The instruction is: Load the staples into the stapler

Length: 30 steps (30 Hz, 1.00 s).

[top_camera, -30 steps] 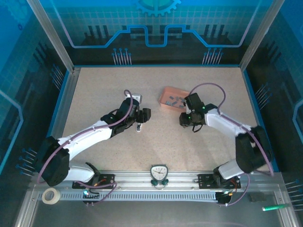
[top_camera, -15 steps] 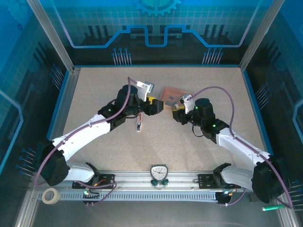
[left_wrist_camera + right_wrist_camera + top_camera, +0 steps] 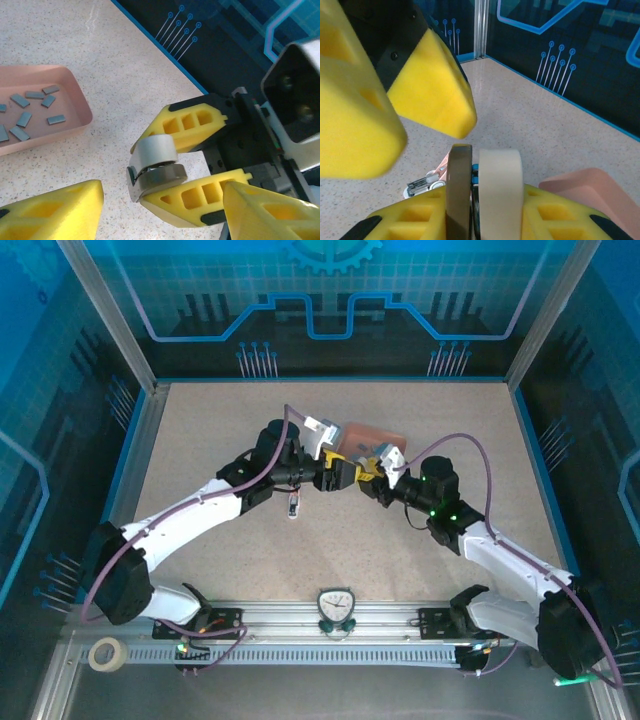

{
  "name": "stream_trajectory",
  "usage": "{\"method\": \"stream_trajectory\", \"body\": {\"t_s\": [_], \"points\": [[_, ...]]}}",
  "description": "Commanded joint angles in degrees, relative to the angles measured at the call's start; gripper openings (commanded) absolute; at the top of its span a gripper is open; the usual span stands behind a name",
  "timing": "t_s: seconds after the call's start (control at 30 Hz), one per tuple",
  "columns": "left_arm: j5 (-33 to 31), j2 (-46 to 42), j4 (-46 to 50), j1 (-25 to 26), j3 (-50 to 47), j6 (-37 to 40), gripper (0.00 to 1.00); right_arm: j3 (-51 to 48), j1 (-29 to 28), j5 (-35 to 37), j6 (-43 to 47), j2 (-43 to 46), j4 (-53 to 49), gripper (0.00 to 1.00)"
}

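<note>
Right pincer (image 3: 156, 169) is closed on a small object, facing the spread left pincer (image 3: 343, 472). The thing between its tips is not a staple. The stapler (image 3: 292, 505) lies on the worktop (image 3: 220, 430), nearer the left arm, long axis near-to-far. The staples (image 3: 24, 119) rest in the tray (image 3: 80, 100), just beyond both pincers.

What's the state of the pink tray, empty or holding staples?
Holding staples: several grey strips lie loose on the floor of the pink tray, seen from the left wrist.
</note>
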State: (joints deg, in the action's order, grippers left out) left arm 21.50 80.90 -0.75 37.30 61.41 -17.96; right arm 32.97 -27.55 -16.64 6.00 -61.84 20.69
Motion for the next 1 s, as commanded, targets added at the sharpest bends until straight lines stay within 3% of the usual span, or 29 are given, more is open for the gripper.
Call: {"method": "stream_trajectory", "body": {"t_s": [0.0,0.37,0.6,0.73,0.83,0.97], "points": [[-0.59,1.14,-0.86,0.24,1.55,-0.79,0.65,0.49,-2.33,3.91,3.79,0.85,1.82,0.32],[-4.55,2.49,0.77,0.53,2.05,-1.19,0.59,0.95,-5.56,7.68,6.19,0.07,2.6,0.32],[-4.18,3.73,0.62,0.51,2.31,-1.47,0.49,1.04,-6.63,8.19,6.39,-0.62,3.43,0.33],[-4.32,4.0,0.55,0.56,2.14,-1.38,0.39,1.26,-7.15,8.6,6.39,-0.82,3.29,0.32],[-3.95,3.75,0.89,0.47,2.03,0.46,0.24,0.77,-7.25,9.21,6.07,-0.19,3.29,0.33],[-2.86,2.93,0.73,-0.07,0.88,5.97,0.11,-0.65,-6.79,9.09,4.15,2.26,1.01,0.49]]}}
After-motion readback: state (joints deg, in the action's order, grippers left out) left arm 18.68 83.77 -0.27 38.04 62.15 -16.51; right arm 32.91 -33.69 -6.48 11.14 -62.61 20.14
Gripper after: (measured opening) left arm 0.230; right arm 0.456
